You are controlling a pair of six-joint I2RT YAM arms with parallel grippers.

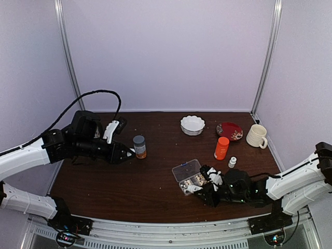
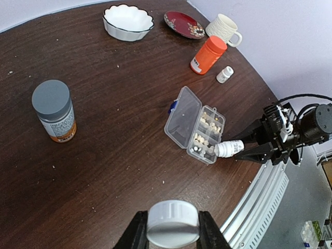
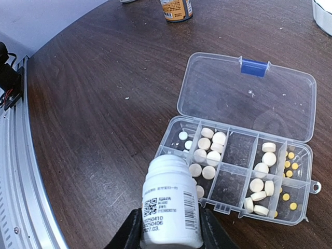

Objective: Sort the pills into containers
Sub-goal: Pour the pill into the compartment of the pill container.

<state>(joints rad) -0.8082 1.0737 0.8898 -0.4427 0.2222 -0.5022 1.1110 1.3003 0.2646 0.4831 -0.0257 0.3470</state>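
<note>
The clear pill box (image 3: 236,150) lies open near the table's front right, its lid (image 3: 233,98) folded back flat. Pale round pills (image 3: 210,148) fill several of its cells, and small yellow ones (image 3: 290,166) sit in the end cells. My right gripper (image 3: 170,236) is shut on a small white labelled bottle (image 3: 170,207), which is uncapped and tipped with its mouth over the box's near corner cell. In the top view this gripper (image 1: 199,188) is at the box (image 1: 187,170). My left gripper (image 2: 173,232) hangs above bare table, shut on a white bottle cap (image 2: 173,222).
A grey-capped labelled bottle (image 1: 139,147) stands just beyond the left gripper's tip. Behind the box are an orange bottle (image 1: 221,148) and a small white bottle (image 1: 232,162). A white bowl (image 1: 192,125), red plate (image 1: 229,130) and mug (image 1: 256,136) line the back. A metal rail (image 3: 21,181) edges the front.
</note>
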